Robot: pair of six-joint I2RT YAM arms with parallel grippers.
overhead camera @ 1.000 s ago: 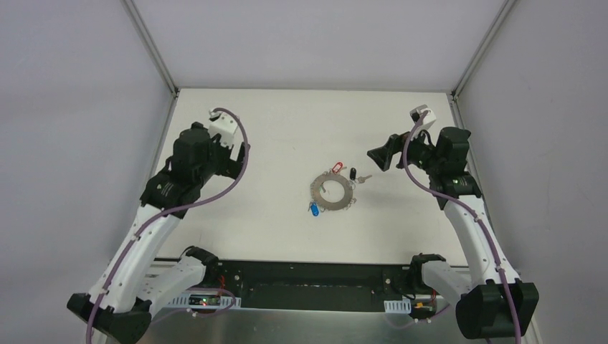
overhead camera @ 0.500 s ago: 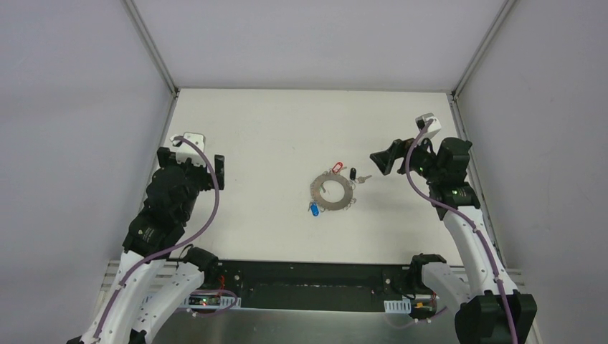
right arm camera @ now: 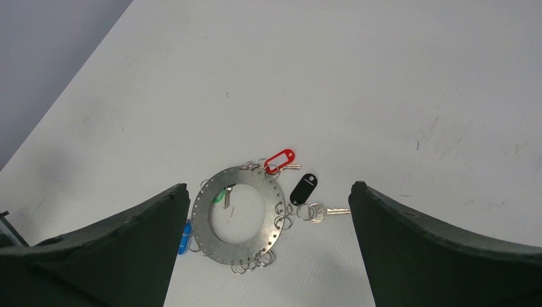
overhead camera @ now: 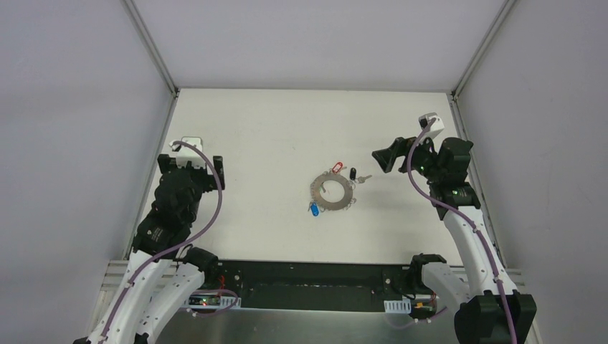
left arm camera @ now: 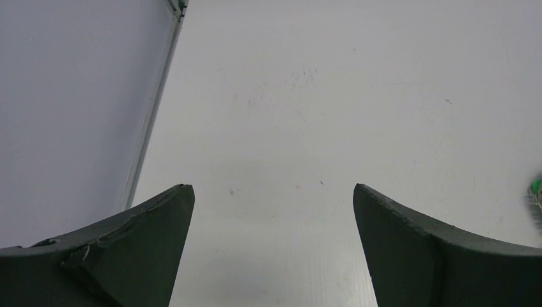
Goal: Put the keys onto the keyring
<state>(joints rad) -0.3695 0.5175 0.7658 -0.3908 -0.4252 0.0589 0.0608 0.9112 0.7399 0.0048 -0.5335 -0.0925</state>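
Note:
The grey keyring (overhead camera: 333, 191) lies flat mid-table; it also shows in the right wrist view (right arm camera: 208, 224). A red-tagged key (right arm camera: 279, 158) and a blue-tagged key (right arm camera: 185, 235) sit at its rim. A green-tagged key (right arm camera: 220, 195) lies in its centre hole. A black-tagged key (right arm camera: 303, 188) with its silver blade (right arm camera: 332, 210) lies just right of the rim; I cannot tell if it is linked on. My right gripper (overhead camera: 382, 159) (right arm camera: 268, 186) is open and empty, above and right of the ring. My left gripper (overhead camera: 191, 166) (left arm camera: 271, 188) is open and empty, far to the left.
Several empty small loops (right arm camera: 255, 261) hang round the ring's rim. The white table's left edge (left arm camera: 150, 128) meets a metal frame post. A green speck (left arm camera: 535, 187) shows at the right edge of the left wrist view. Grey walls enclose the table.
My left arm has drawn back towards the near left and its gripper has turned to face the far side. My right gripper has shifted slightly right. The keys and ring have not moved.

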